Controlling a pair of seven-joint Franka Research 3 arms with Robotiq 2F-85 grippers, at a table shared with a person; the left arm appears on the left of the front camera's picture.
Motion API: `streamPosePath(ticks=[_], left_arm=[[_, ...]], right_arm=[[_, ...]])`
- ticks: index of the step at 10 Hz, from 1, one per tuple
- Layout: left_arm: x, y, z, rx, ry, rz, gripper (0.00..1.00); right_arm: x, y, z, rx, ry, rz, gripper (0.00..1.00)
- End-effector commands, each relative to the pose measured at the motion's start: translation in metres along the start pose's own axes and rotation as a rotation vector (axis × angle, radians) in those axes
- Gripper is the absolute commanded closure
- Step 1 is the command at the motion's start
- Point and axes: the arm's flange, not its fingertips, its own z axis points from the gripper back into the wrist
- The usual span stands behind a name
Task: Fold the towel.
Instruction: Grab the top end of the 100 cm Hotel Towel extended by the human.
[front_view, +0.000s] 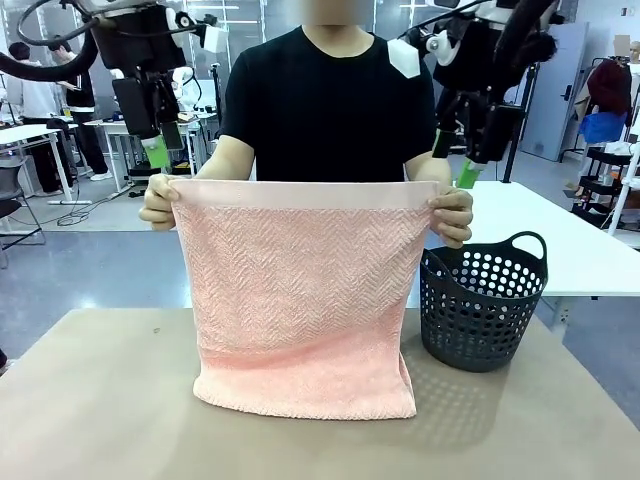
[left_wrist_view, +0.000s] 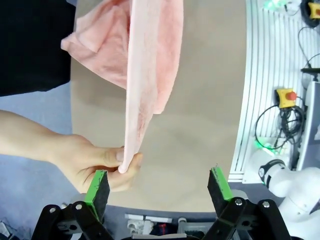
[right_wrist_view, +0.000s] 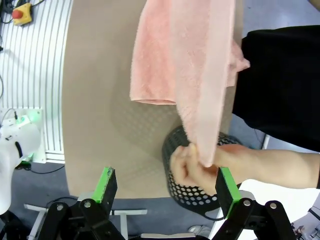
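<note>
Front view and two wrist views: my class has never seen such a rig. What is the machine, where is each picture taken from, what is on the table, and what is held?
The machine is two white robot arms. The front view looks across the table from between them, towards a person. Each wrist view comes from a camera on one arm's wrist, looking along its green-padded end effector. The left end effector and right end effector are both open and hold nothing. The person holds up a pink towel by its top corners, with one hand and the other hand. Its lower edge reaches the table. A dark perforated basket stands beside it.
</note>
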Motion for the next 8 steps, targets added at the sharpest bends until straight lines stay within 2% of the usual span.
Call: streamPosePath(ticks=[1, 3, 4, 6, 8], left_arm=[[0.004, -0.012, -0.004, 0.046, 0.017, 0.028, 0.00], [0.008, -0.018, -0.011, 0.052, 0.035, 0.038, 0.00], [0.009, -0.022, -0.013, 0.061, 0.026, 0.031, 0.00], [0.011, -0.027, -0.020, 0.067, 0.044, 0.037, 0.00], [0.006, -0.016, -0.035, 0.056, 0.031, 0.028, 0.00]], right_arm=[[0.009, -0.019, -0.003, -0.047, 0.004, -0.014, 0.00], [0.011, -0.030, -0.010, -0.048, 0.002, -0.043, 0.00], [0.011, -0.034, -0.011, -0.070, -0.030, -0.085, 0.00], [0.019, -0.037, -0.016, -0.068, -0.016, -0.093, 0.00], [0.022, -0.042, -0.020, -0.062, -0.011, -0.110, 0.00]])
